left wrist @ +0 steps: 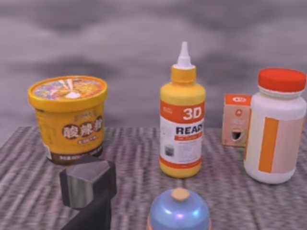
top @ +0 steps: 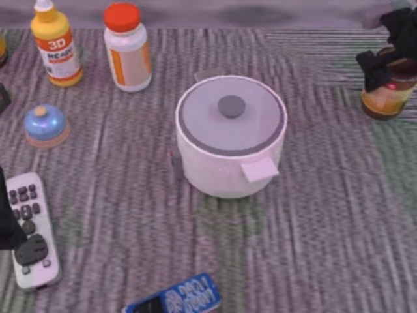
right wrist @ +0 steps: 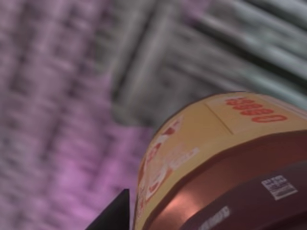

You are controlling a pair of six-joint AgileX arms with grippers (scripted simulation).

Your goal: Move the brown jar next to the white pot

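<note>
The brown jar [top: 388,98], amber with a yellow-orange label, is at the far right edge of the table. My right gripper [top: 383,64] comes down over its top and is shut on it. In the right wrist view the jar [right wrist: 216,158] fills the lower right of the picture, with one dark fingertip [right wrist: 115,213] against its label. The white pot [top: 231,137], lid and grey knob on, stands in the middle of the table, well to the left of the jar. My left arm [top: 5,218] is parked at the left edge.
A yellow bottle [top: 57,45] and a white bottle with a red cap [top: 128,49] stand at the back left. Below them sit a blue bell [top: 45,124] and a remote [top: 29,228]. A blue packet [top: 176,297] lies at the front edge.
</note>
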